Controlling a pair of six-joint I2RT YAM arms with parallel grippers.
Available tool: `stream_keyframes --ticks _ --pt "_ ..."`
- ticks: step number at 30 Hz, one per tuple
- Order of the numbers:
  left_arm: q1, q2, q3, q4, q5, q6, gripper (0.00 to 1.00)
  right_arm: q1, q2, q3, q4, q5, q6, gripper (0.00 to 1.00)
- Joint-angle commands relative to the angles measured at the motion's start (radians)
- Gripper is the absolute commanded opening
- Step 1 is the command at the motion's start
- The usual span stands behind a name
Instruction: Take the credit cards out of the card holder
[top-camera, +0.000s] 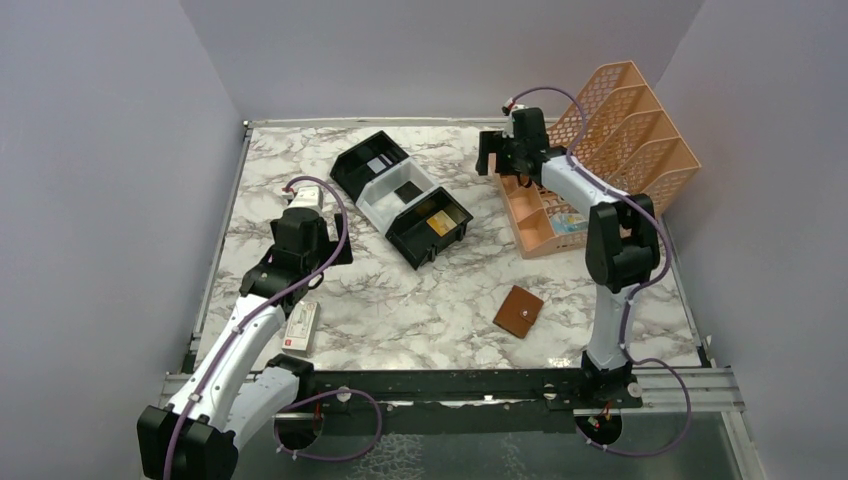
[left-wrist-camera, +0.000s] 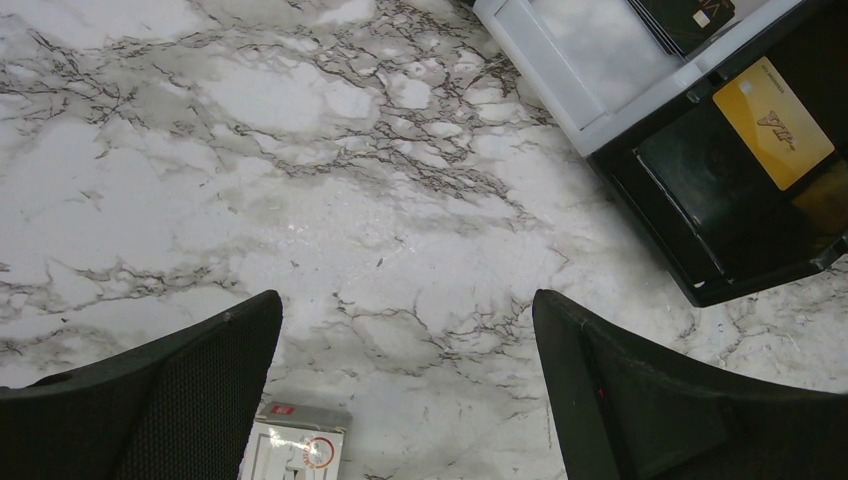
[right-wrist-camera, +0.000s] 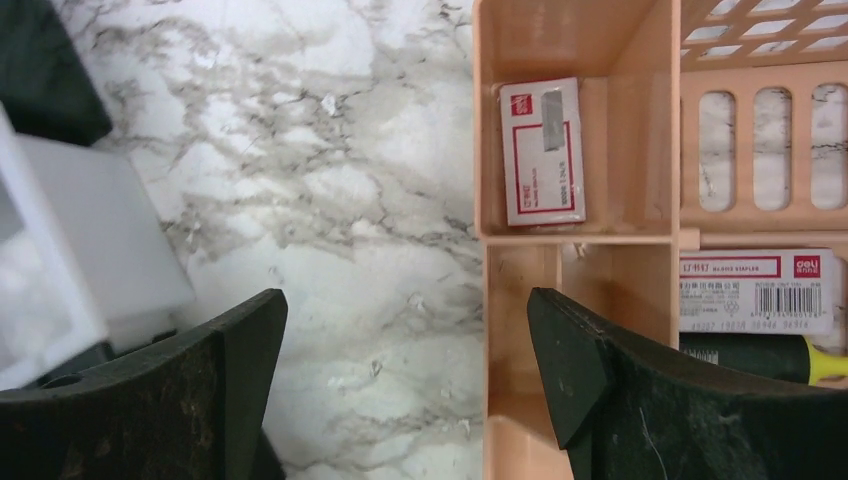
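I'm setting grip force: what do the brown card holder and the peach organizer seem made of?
The card holder looks like matte brown leather or an imitation: flat, soft-cornered, with a small pale stud. The peach organizer looks like moulded plastic, smooth and slightly glossy, with lattice-cut walls.

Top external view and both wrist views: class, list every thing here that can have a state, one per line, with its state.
card holder: folded shut, lying flat, stud side up.
left gripper: open, empty.
right gripper: open, empty.
tray: upright, with a gold card lying in one black end compartment.
white box: lying flat.
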Motion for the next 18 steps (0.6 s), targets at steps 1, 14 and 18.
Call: stream_keyframes --ticks 1,14,18 --pt "0.007 0.001 -0.005 0.019 0.023 0.005 0.99 -0.003 -0.118 -0.063 0.030 -0.186 -0.061 0.90" --pt "0.008 0.003 -0.004 0.019 0.031 0.007 0.99 0.017 -0.058 -0.128 -0.018 -0.238 -0.039 0.74" --pt "0.009 0.004 -0.004 0.019 0.030 0.007 0.99 0.017 -0.021 -0.108 -0.053 -0.098 -0.031 0.73"
